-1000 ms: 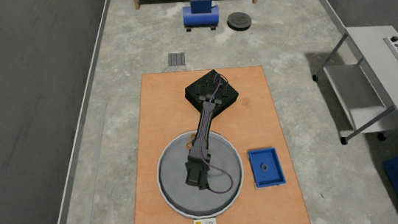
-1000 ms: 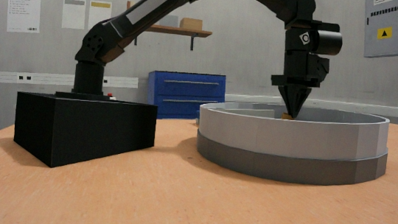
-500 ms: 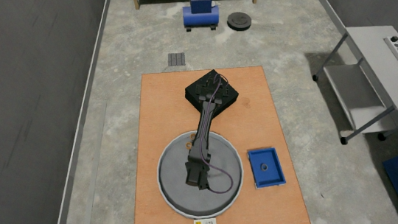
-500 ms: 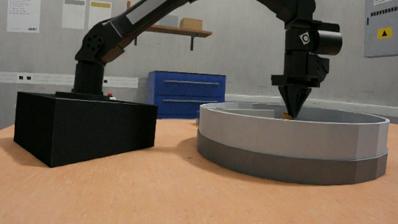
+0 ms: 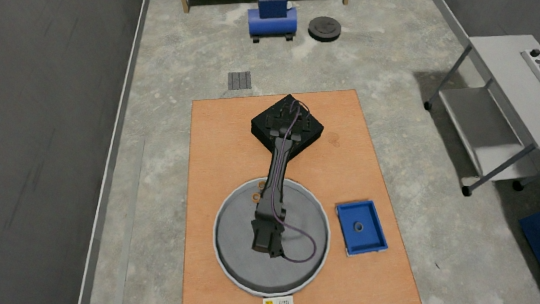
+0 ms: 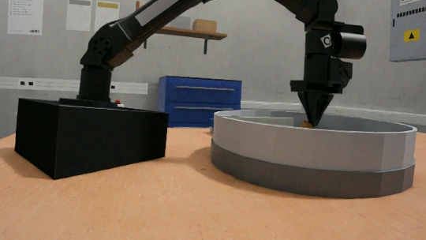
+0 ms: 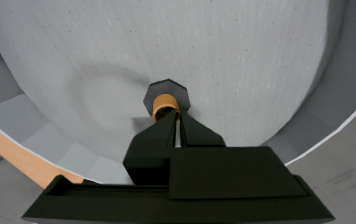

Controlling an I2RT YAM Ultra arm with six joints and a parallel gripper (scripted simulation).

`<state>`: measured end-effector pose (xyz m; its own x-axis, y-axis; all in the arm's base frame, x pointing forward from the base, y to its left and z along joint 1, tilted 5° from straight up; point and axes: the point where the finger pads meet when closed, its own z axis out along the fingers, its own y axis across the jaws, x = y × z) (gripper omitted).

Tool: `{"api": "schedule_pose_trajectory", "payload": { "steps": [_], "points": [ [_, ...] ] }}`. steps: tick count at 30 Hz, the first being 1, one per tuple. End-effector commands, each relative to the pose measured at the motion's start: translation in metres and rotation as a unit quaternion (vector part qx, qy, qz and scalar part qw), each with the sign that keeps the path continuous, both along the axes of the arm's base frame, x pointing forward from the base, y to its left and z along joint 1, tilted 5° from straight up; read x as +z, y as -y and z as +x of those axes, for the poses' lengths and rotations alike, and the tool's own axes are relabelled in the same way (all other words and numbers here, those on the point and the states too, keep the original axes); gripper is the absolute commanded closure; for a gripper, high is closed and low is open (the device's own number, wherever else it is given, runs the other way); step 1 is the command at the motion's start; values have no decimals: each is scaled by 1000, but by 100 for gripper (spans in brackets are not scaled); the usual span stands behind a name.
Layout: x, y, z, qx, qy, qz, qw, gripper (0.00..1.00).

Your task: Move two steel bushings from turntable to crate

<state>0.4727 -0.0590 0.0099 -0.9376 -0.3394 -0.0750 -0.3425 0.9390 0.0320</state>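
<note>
My gripper [image 5: 268,247] [image 6: 314,124] [image 7: 178,112] hangs inside the round grey turntable [image 5: 305,216] [image 6: 315,147] [image 7: 235,60], fingers pointing down and pressed together. Its tips pinch a brass-coloured bushing [image 6: 305,123] [image 7: 165,104], which sits about level with the rim, over a dark octagonal patch on the turntable. Two more brass-coloured bushings [image 5: 261,184] [image 5: 255,197] lie at the turntable's far edge. A dark steel bushing [image 5: 361,226] lies in the blue crate [image 5: 373,212] to the right of the turntable. I see no other steel bushing; the arm hides part of the turntable.
The arm's black base block [image 5: 260,128] [image 6: 87,139] stands on the orange table [image 5: 220,131] [image 6: 158,206] behind the turntable. The turntable has a raised wall all round. A grey trolley [image 5: 495,116] stands on the floor to the right.
</note>
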Motion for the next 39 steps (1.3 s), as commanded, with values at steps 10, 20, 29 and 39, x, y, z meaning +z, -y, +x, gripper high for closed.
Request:
{"api": "schedule_pose_trajectory", "payload": {
  "steps": [10,20,29,39],
  "points": [
    [8,-5,0,1,9,2,1000,100],
    [8,-5,0,1,9,2,1000,100],
    [12,-4,3,1,15,1,1000,86],
    [12,-4,3,1,15,1,1000,86]
  ]
}}
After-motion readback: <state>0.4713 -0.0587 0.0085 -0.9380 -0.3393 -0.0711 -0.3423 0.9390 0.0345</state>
